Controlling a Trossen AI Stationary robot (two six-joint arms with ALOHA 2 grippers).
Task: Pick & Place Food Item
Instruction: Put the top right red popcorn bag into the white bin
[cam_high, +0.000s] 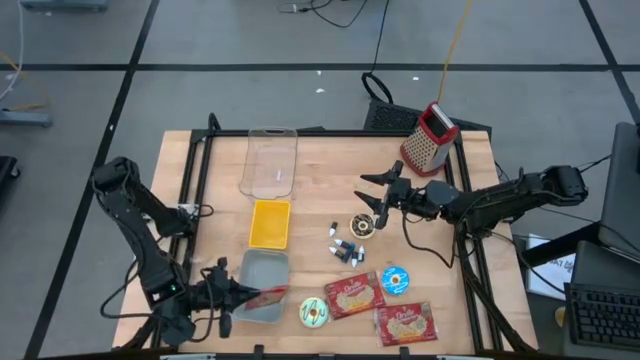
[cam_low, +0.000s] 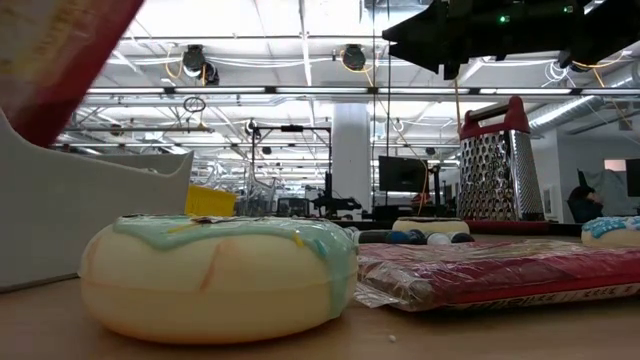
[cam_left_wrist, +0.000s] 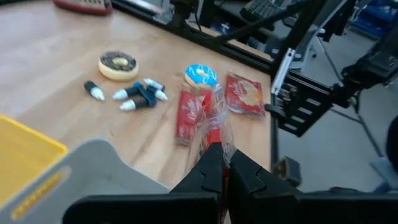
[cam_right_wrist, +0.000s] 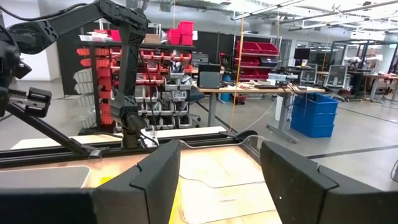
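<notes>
The left gripper (cam_high: 243, 296) is clamped on a red crinkly snack packet (cam_left_wrist: 214, 127), held over the grey plastic bin (cam_high: 262, 275), probably for release into it; contents cannot be seen. Beyond lie the yellow tray (cam_high: 270, 223) and clear tub (cam_high: 270, 160), seemingly empty. The right gripper (cam_high: 372, 190) hovers half open, holding nothing.

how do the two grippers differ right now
The left gripper is shut on a red snack packet, over the gray container. The right gripper is open and empty, near the chocolate donut. Both are dark two-finger grippers.
</notes>
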